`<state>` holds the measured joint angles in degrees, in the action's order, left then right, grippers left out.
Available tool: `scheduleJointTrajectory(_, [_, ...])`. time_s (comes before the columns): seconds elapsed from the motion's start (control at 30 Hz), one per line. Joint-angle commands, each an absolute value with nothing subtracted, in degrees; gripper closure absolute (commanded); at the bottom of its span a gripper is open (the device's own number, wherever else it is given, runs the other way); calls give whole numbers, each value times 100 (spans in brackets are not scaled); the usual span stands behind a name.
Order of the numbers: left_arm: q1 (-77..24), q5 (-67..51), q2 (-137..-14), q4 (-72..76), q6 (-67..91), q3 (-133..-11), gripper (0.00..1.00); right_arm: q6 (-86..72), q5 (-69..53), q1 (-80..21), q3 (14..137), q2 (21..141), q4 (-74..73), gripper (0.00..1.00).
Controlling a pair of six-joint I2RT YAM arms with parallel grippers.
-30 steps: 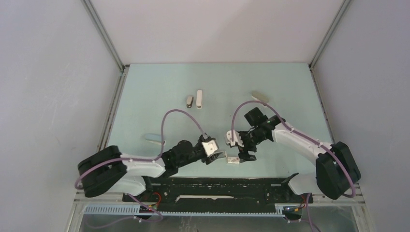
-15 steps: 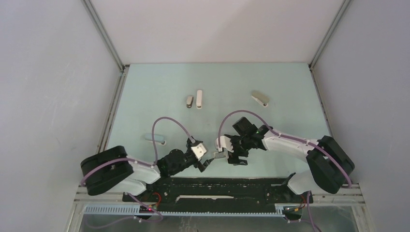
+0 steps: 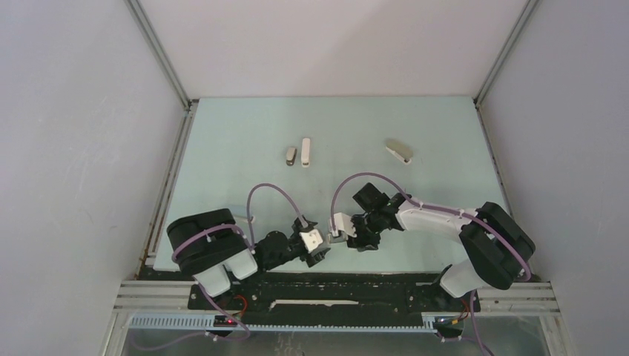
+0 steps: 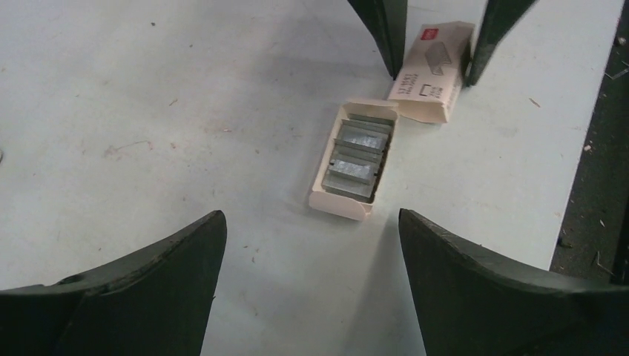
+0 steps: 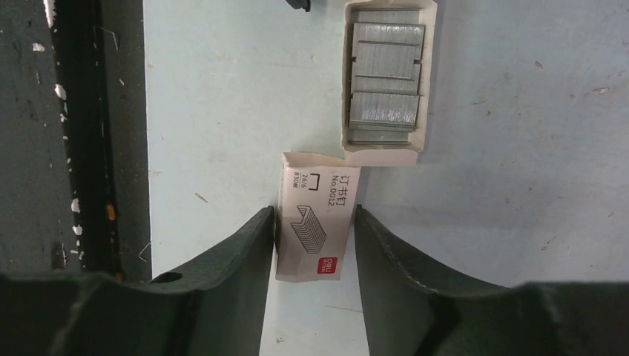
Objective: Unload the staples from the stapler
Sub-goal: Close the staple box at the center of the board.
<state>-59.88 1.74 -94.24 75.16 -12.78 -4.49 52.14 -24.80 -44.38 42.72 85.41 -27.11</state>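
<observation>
left gripper (image 4: 309,220) wide open, empty, facing tray (image 4: 320,194) of staples (image 4: 356,152) | right gripper (image 5: 314,211) pinches box sleeve (image 5: 319,185) just beside tray | stapler (image 3: 398,150) far right, well apart

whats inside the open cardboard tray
Grey staple strips fill the cardboard tray, lying flat in overlapping blocks. Anything beneath the top layer, and the tray floor, is covered. The printed sleeve at its end hides its own inside.
</observation>
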Motion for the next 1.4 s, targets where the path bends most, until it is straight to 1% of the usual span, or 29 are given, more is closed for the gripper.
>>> scheduleJointTrajectory(0.0, [-5994,-284,-9659,7999,-1628,-653,11,5483,-2500,-4304,4359,8517,-2826,50])
scheduleJointTrajectory(0.07, [-5977,-427,-9768,8004,-1635,-714,12,5578,-2565,-4229,4359,8479,-2886,52])
scheduleJointTrajectory(0.3, [-5832,-645,-9984,8010,-1597,-813,25,6086,-2798,-4049,4228,8320,-3053,52])
scheduleJointTrajectory(0.4, [-5748,-782,-10075,8009,-1573,-894,26,6119,-2786,-3986,4201,8261,-2978,53])
scheduleJointTrajectory(0.47, [-5700,-850,-10134,8016,-1553,-936,31,6147,-2770,-3957,4201,8237,-2953,52])
scheduleJointTrajectory(0.6, [-5628,-970,-10216,8018,-1529,-1026,32,6182,-2741,-3946,4201,8223,-2881,53])
scheduleJointTrajectory(0.7, [-5609,-1030,-10260,8013,-1523,-1056,41,6153,-2757,-3934,4201,8189,-2827,53])
scheduleJointTrajectory(0.97, [-5599,-1262,-10406,8012,-1445,-1120,47,6056,-2815,-3885,4201,8156,-2625,52])
scheduleJointTrajectory(1.07, [-5594,-1323,-10475,8002,-1424,-1164,53,6033,-2758,-3885,4213,8188,-2541,52])
scheduleJointTrajectory(1.17, [-5590,-1367,-10518,8003,-1415,-1185,56,6060,-2803,-3885,4315,8302,-2659,52])
scheduleJointTrajectory(1.27, [-5590,-1405,-10513,7998,-1396,-1195,61,6142,-2860,-3922,4339,8385,-2787,52])
scheduleJointTrajectory(1.37, [-5590,-1496,-10550,7996,-1357,-1224,63,6153,-2762,-3979,4361,8456,-2789,51])
